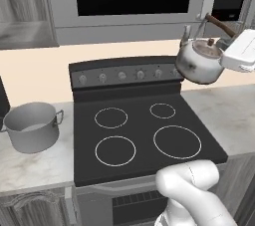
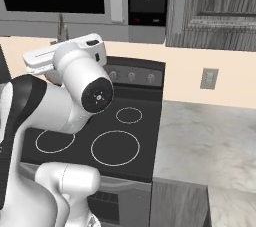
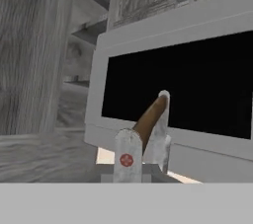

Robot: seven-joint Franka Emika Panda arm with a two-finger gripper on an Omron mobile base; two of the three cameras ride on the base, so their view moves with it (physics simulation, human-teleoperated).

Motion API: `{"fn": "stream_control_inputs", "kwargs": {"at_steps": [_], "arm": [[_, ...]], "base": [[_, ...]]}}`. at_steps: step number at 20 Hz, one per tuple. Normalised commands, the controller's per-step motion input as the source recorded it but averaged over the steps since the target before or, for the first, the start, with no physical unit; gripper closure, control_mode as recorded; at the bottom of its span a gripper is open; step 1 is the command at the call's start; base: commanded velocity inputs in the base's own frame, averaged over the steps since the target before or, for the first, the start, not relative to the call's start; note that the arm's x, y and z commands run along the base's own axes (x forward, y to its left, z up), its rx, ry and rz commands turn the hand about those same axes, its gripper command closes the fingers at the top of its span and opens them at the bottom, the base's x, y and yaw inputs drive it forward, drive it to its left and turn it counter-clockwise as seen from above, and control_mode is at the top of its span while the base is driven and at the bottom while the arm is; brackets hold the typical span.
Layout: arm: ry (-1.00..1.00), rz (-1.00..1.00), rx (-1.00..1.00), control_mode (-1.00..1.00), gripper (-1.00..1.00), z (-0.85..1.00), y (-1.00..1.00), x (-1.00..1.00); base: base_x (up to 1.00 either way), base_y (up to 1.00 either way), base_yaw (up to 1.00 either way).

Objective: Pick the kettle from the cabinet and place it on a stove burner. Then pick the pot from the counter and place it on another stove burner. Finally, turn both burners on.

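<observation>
The small shiny silver kettle (image 1: 199, 61) hangs in the air, tilted, above the back right corner of the black cooktop (image 1: 144, 168). My gripper (image 1: 225, 35) is shut on its brown arched handle (image 3: 150, 116), which runs up between my fingers (image 3: 127, 161) in the hand view. The large grey pot (image 1: 32, 126) stands on the pale marbled counter (image 1: 30, 170) left of the stove. Two larger white burner circles (image 1: 177, 142) (image 1: 115, 151) lie at the cooktop's front, bare. A dark wood-grain cabinet (image 3: 29, 50) stands open with bare shelves at the left of the hand view.
The silver microwave (image 1: 134, 1) with its black window hangs above the stove. A row of knobs (image 1: 122, 75) lines the stove's back panel. Two smaller circles (image 1: 111, 117) sit at the cooktop's back. Counter (image 2: 210, 141) stretches right of the stove, under a closed wall cabinet (image 2: 220, 6).
</observation>
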Motion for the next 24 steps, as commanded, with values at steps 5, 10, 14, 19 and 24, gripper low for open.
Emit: {"fn": "stream_control_inputs", "kwargs": {"at_steps": [5, 10, 14, 19, 24], "arm": [[0.01, 0.09, -0.03, -1.00, 1.00, -0.34, 0.00, 0.00], [0.00, 0.09, -0.13, -1.00, 1.00, -0.51, 0.00, 0.00], [0.00, 0.07, -0.15, -1.00, 1.00, -0.63, -0.02, 0.00], [0.00, 0.03, -0.14, -1.00, 1.00, -0.45, -0.02, 0.00], [-0.01, 0.03, -0.14, -1.00, 1.00, -0.39, -0.04, 0.00]], "base": [[0.00, 0.00, 0.00], [0.00, 0.00, 0.00], [0.00, 0.00, 0.00], [0.00, 0.00, 0.00], [0.00, 0.00, 0.00]]}}
